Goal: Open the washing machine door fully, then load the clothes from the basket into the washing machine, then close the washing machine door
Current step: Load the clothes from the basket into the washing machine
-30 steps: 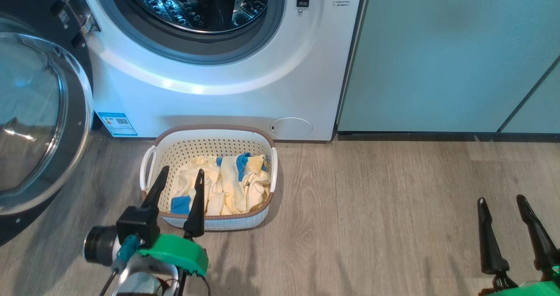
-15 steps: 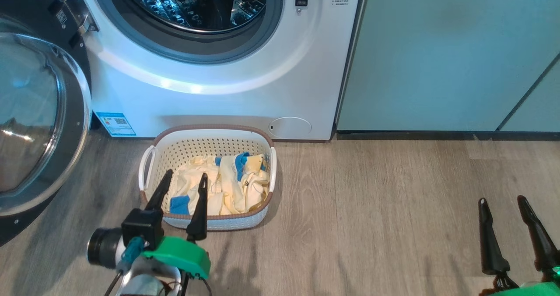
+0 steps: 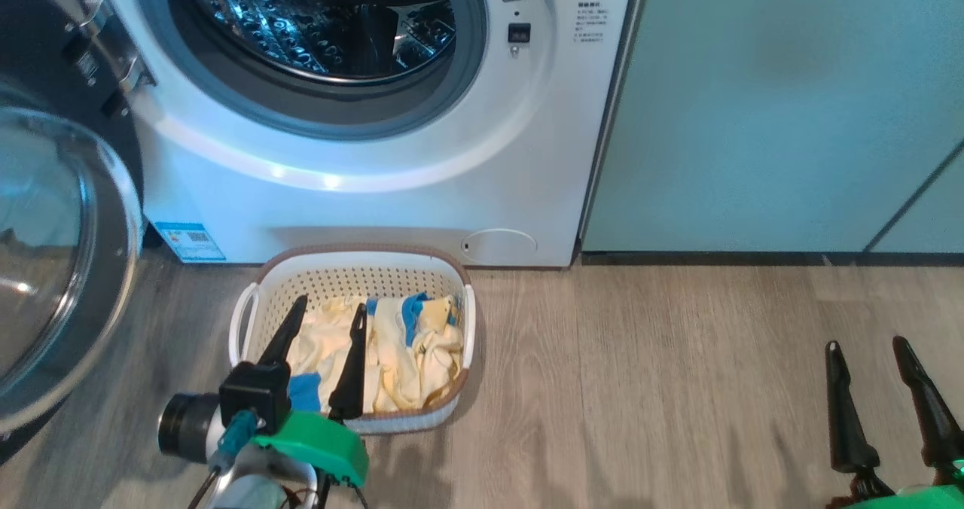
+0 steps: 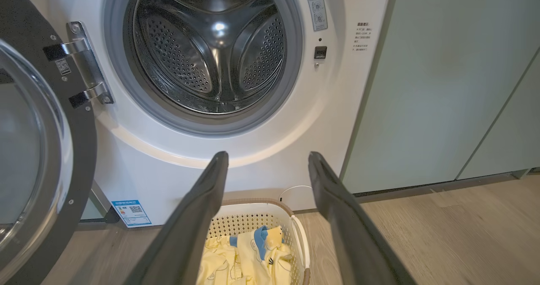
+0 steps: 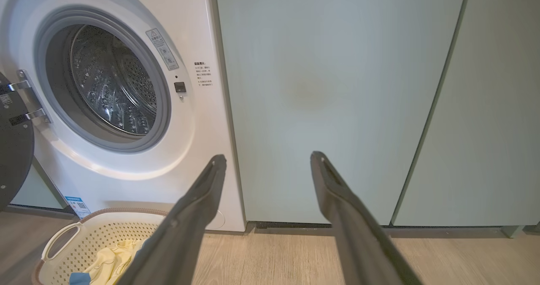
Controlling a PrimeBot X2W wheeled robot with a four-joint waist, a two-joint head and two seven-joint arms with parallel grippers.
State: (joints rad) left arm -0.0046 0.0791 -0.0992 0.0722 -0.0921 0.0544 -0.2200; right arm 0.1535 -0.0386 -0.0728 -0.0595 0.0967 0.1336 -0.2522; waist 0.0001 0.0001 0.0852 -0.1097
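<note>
The washing machine (image 3: 361,193) stands at upper left, its steel drum mouth (image 3: 316,19) uncovered. Its black-rimmed glass washing machine door (image 3: 53,260) hangs swung out wide at the left edge. On the floor before the washer sits the cream basket (image 3: 260,287) with cream-yellow and blue clothes (image 3: 410,339) inside. My left gripper (image 3: 329,309) hovers open above the basket's near left part, fingers over the clothes, nothing between them. In the left wrist view the open left gripper (image 4: 266,157) frames the drum (image 4: 215,44), with basket (image 4: 253,211) and clothes (image 4: 249,255) below. My right gripper (image 3: 866,347) is open at lower right.
Pale green cabinet doors (image 3: 791,102) stand to the right of the washer. Grey wood floor (image 3: 640,381) spreads between basket and right gripper. In the right wrist view the open right gripper (image 5: 268,158) faces the cabinet (image 5: 329,87), washer (image 5: 126,87) and basket (image 5: 59,240) to its left.
I have moved toward the washer, shifting it, the basket and the cabinets down in the head view. My left gripper has advanced a little further over the clothes in the basket. The right gripper has moved along with my body.
</note>
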